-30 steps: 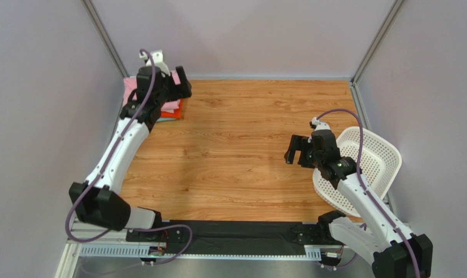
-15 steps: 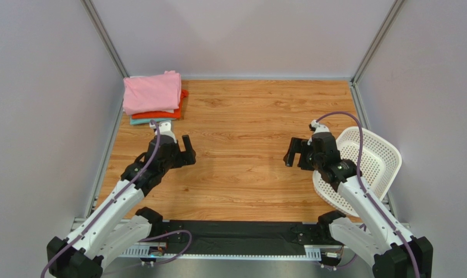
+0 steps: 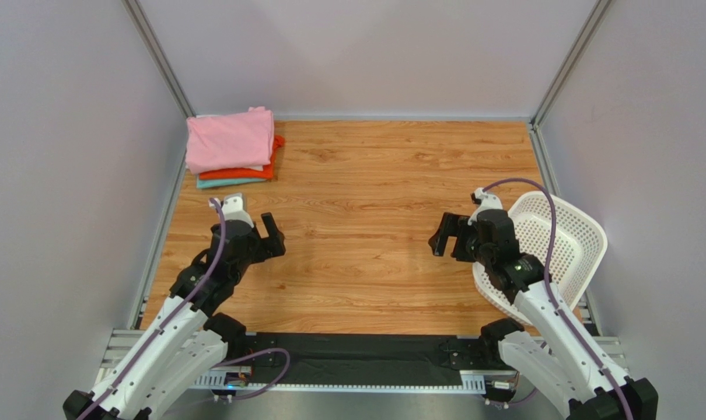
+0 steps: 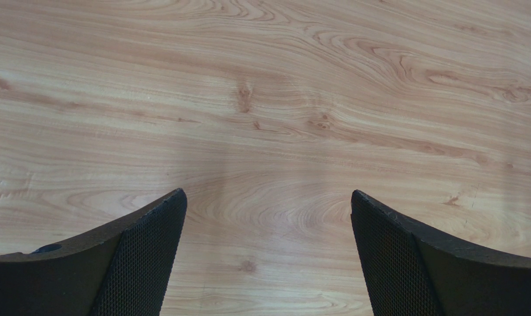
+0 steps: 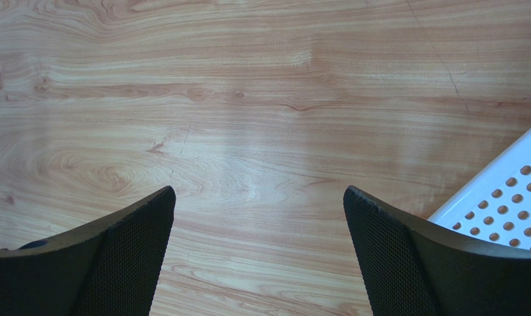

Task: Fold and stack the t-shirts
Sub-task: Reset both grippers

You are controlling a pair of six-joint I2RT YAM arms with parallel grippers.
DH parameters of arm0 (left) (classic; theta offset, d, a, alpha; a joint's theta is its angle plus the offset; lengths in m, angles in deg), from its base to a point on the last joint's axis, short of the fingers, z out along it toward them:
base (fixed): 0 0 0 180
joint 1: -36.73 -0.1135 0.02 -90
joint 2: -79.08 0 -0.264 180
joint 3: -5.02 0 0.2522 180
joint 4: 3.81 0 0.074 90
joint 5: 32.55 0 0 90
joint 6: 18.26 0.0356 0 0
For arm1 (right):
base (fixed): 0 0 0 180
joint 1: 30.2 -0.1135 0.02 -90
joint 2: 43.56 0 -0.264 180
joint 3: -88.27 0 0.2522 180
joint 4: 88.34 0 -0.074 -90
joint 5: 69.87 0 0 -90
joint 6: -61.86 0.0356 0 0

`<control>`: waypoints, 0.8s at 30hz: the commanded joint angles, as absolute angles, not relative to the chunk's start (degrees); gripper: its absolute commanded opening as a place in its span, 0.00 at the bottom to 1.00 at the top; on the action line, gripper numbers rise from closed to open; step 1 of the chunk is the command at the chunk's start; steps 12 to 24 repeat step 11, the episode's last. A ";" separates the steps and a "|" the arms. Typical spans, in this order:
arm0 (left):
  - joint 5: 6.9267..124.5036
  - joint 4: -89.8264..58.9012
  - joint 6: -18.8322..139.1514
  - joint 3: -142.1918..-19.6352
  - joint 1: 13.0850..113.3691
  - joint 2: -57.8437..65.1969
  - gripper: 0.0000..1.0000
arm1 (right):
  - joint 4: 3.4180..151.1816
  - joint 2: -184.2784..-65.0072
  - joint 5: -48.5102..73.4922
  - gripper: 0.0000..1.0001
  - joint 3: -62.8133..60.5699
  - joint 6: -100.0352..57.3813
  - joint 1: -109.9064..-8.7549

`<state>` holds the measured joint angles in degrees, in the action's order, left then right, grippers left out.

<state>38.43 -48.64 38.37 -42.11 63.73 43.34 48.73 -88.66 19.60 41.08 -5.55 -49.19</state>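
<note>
A stack of folded t-shirts lies at the table's far left corner: the pink t-shirt on top, an orange-red one under it, a teal one at the bottom. A thin white edge shows between pink and orange. My left gripper is open and empty over bare wood, well in front of the stack; its left wrist view shows only wood between the fingers. My right gripper is open and empty beside the basket; the right wrist view shows wood between its fingers.
A white perforated plastic basket lies tipped at the right edge of the wooden table, behind my right wrist; its rim shows in the right wrist view. Grey walls close in the left, back and right sides.
My left arm has pulled back from the stack at the far left corner toward the near left of the table, uncovering the stack. My right gripper has barely moved.
</note>
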 commanded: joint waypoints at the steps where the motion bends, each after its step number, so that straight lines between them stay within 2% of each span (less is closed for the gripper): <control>1: 36.28 -47.45 37.20 -41.35 63.80 44.89 1.00 | 52.49 -86.01 19.25 1.00 41.99 -6.87 -49.01; 24: 34.95 -47.36 37.37 -41.09 63.80 45.42 1.00 | 53.73 -87.77 19.25 1.00 42.43 -6.87 -49.01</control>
